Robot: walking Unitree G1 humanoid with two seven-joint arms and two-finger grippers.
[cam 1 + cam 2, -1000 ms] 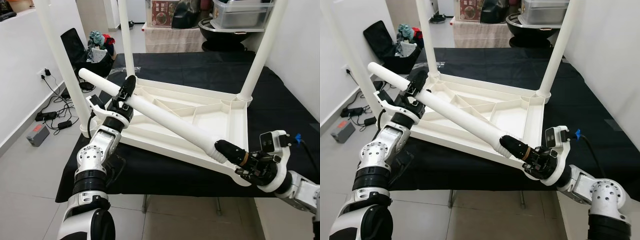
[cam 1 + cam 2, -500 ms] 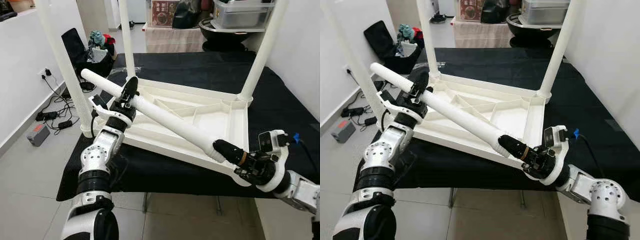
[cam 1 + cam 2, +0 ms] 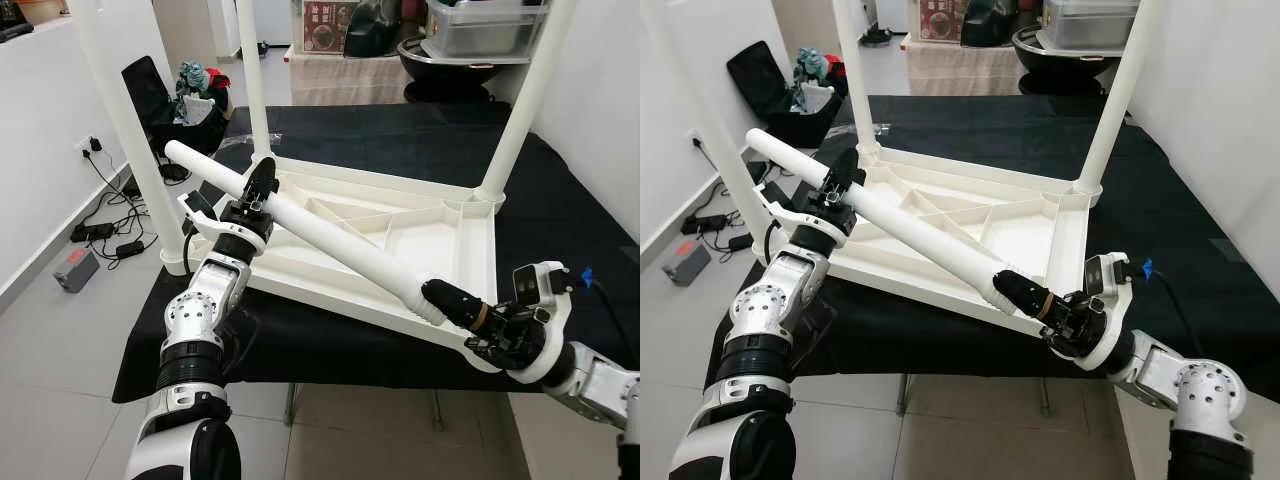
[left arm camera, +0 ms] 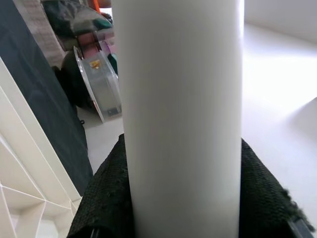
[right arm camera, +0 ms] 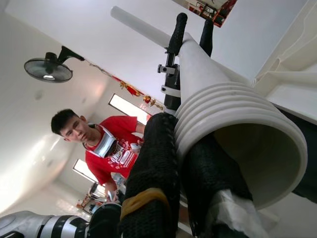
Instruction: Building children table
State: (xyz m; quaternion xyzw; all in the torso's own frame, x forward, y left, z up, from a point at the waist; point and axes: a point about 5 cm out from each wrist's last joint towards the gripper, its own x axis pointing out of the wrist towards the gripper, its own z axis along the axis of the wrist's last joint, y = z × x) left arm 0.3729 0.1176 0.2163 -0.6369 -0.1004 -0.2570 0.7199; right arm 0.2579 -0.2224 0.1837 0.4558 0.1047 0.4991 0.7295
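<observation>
I can read no text here. A red poster (image 3: 328, 25) at the far end carries marks too small for me to make out, and the print on the red shirt (image 5: 117, 152) of the person in my right wrist view is blurred.
</observation>
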